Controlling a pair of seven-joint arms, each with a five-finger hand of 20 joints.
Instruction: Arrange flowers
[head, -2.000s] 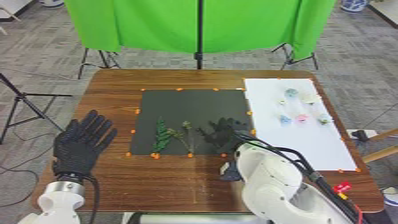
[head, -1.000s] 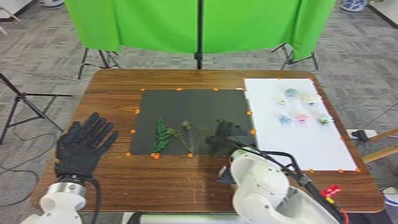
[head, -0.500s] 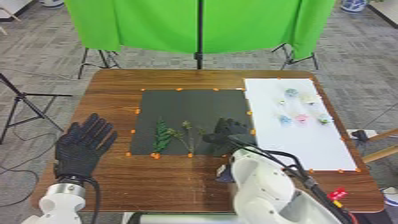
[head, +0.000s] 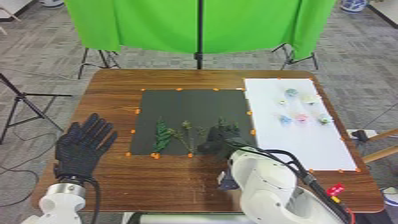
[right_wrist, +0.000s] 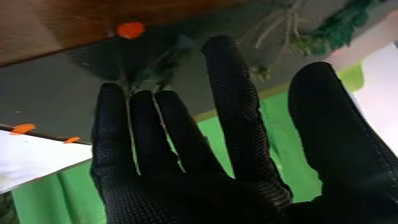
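1. Black-gloved left hand: open, left of the flat black sheet bearing green leafy sprigs.
2. Black-gloved right hand: fingers straight, over its near right part.
3. Small pastel flowers: on flat white sheet, right.

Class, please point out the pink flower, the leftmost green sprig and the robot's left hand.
Pink flower (head: 302, 118): head view, on its bloom.
Leftmost green sprig (head: 163, 136): head view, midway along its leaves.
Left hand (head: 77, 154): head view, below its fingers.
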